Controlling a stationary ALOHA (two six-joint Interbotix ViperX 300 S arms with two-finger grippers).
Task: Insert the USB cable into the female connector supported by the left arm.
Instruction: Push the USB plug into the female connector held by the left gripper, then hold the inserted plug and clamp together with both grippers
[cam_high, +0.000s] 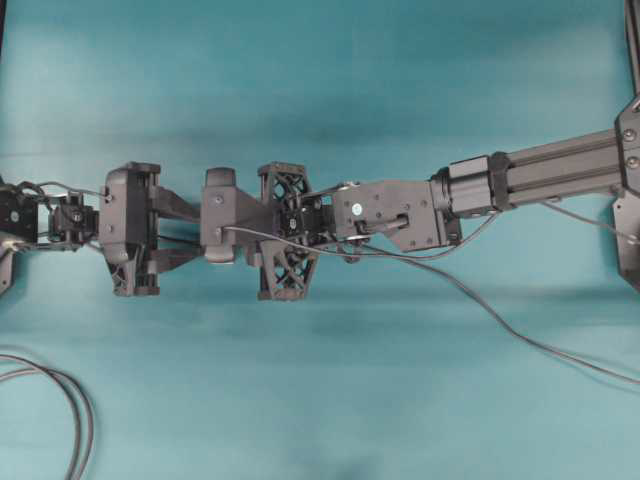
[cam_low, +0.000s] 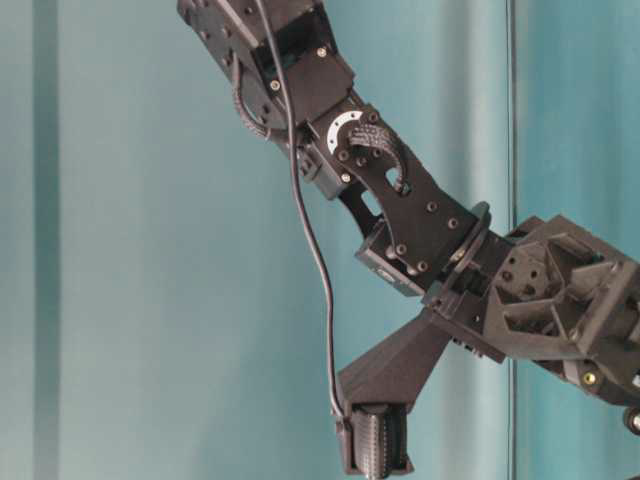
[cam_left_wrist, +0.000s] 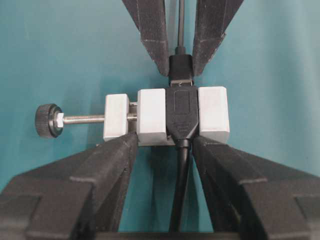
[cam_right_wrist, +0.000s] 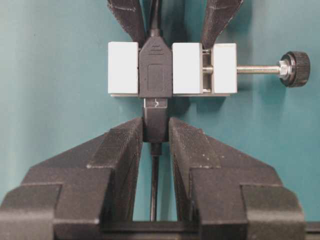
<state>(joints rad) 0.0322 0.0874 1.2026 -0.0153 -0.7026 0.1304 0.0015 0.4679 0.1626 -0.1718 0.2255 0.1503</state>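
My right hand (cam_right_wrist: 155, 132) is clamped on the dark plug of the USB cable (cam_right_wrist: 155, 127), fingers (cam_right_wrist: 122, 150) pinching its short body at the lower centre of the right wrist view, with the thin lead trailing back between them. The silver tip shows only as a narrow band just under the socket, so I judge the plug is at the mouth or partly in, not fully seated.

Straight ahead, upper centre of that view, sits the female connector (cam_right_wrist: 187, 67): white blocks around a dark socket housing, a threaded pin with a black knob (cam_right_wrist: 295, 69) sticking out to the right. In the left wrist view my left hand (cam_left_wrist: 162, 142) braces that white block (cam_left_wrist: 151, 114) from below, fingers (cam_left_wrist: 107, 160) pressed against its underside corners.

Handling, as I read it: the plug is small, rigid and light, its moulded shell likely slick, so I'd hold it on the flat sides close to the metal end to stop it pivoting. The cable (cam_high: 480, 295) is limp and gives no push; it is mostly hidden under my hands in the overhead view. The block looks stiff and safe to brace against, but I'd keep off that thin pin.
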